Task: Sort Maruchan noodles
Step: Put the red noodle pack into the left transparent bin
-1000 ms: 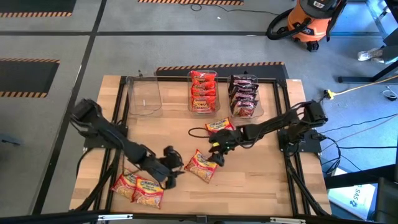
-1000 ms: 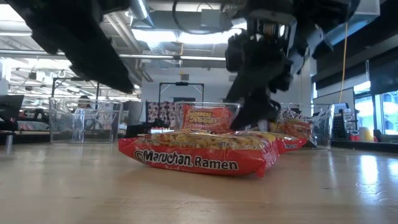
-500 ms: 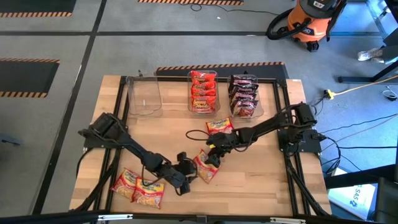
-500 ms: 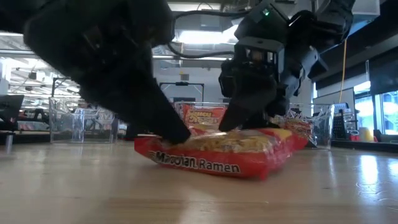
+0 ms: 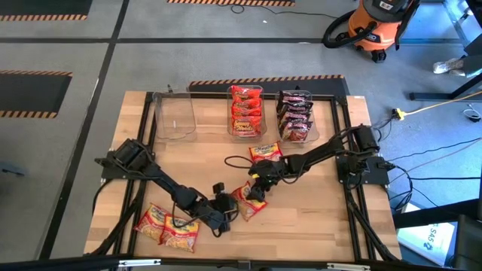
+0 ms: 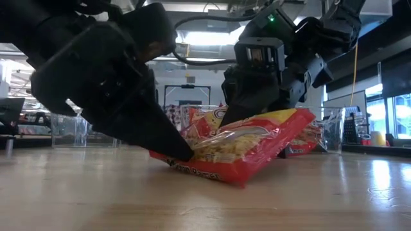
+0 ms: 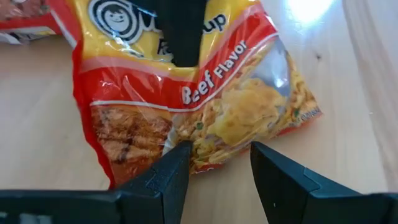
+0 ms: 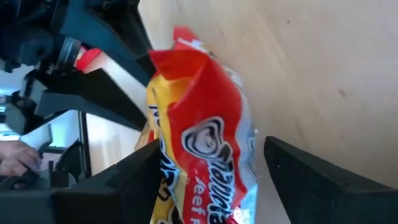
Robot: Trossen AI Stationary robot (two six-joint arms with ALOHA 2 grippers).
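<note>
**Packet tilted between both grippers**

Table (image 5: 301, 218) of pale wood carries three clear bins along its far edge: the left bin (image 5: 174, 117) holds no packets, the middle bin (image 5: 245, 111) holds red packets, the right bin (image 5: 296, 115) dark ones. Left arm reaches from the left toward the near centre; right arm comes in from the right. Left gripper (image 7: 214, 163) has its fingers parted, tips against the near edge of a beef packet (image 6: 247, 144), which rests tilted on the wood, one side raised. Right gripper (image 8: 208, 177) straddles the same packet with fingers spread wide; whether it grips I cannot tell. Another packet (image 5: 265, 152) lies just beyond. Two more packets (image 5: 169, 226) lie near left.
</note>
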